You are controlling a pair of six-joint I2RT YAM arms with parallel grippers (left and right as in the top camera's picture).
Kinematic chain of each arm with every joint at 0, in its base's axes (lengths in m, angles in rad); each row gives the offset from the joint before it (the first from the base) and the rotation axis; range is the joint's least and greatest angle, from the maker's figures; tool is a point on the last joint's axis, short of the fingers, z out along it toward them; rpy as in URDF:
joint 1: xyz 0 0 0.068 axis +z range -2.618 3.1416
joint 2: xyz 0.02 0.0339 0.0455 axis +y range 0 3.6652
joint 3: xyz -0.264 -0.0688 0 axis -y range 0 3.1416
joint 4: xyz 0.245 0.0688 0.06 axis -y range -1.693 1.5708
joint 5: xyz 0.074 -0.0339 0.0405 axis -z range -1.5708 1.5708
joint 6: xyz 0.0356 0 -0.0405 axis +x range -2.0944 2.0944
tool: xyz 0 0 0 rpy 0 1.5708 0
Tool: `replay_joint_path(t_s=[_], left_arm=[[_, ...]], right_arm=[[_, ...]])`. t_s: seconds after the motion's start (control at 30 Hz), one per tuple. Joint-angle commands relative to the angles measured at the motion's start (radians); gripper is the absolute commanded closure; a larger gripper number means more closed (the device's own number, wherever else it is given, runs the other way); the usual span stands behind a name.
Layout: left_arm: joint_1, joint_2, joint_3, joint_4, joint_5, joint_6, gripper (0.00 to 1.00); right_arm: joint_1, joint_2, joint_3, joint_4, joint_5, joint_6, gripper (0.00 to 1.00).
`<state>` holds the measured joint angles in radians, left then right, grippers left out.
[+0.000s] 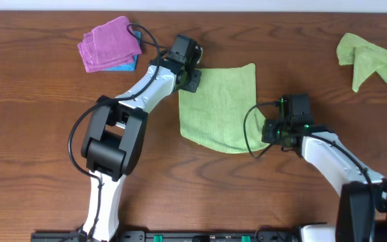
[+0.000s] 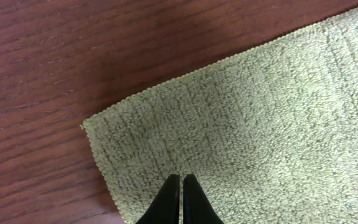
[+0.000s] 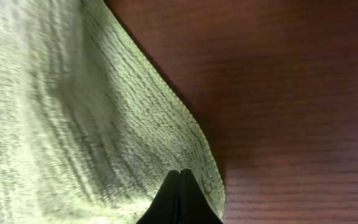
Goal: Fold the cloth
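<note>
Overhead, the lime-green cloth (image 1: 220, 107) lies spread flat near the middle of the table (image 1: 46, 148), a little closer to the far edge than to the near one, one layer with its sides slightly askew to the table's edges. The left pincer (image 2: 181, 179) is at the cloth's far left corner; the left wrist view shows its two black fingertips clenched together over the terry pile just inside that corner, the hem lying flat on the wood. The right pincer (image 3: 179, 172) is at the cloth's right side near its near corner, also clenched, its tips meeting right at the hem (whether any fabric is nipped between them I cannot tell, for either arm). In the right wrist view the cloth there rises in a soft ridge and throws a shadow on the table beside it. Toward the far left corner of the table a folded purple cloth (image 1: 109, 42) rests on a blue cloth (image 1: 125, 66). Near the far right corner a second lime-green cloth (image 1: 371, 59) lies crumpled.
</note>
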<state>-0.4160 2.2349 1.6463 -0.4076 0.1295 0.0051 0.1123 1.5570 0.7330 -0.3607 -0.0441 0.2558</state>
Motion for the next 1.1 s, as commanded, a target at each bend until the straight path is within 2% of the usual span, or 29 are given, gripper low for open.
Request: replay_joint_path(t_s=[0.0,0.87,1.07], left_arm=[[-0.003,0.013,0.016,-0.003,-0.014,0.019,0.94],[-0.005,0.074,0.015,-0.010,-0.036,0.018,0.94],[-0.005,0.087,0.015,-0.010,-0.037,0.018,0.95]], right_arm=[[-0.009,0.044,-0.003,0.006,0.016,-0.009,0.99],[-0.008,0.065,-0.003,-0.085,0.036,0.038,0.99],[-0.008,0.065,-0.003,-0.150,0.036,0.109,0.99]])
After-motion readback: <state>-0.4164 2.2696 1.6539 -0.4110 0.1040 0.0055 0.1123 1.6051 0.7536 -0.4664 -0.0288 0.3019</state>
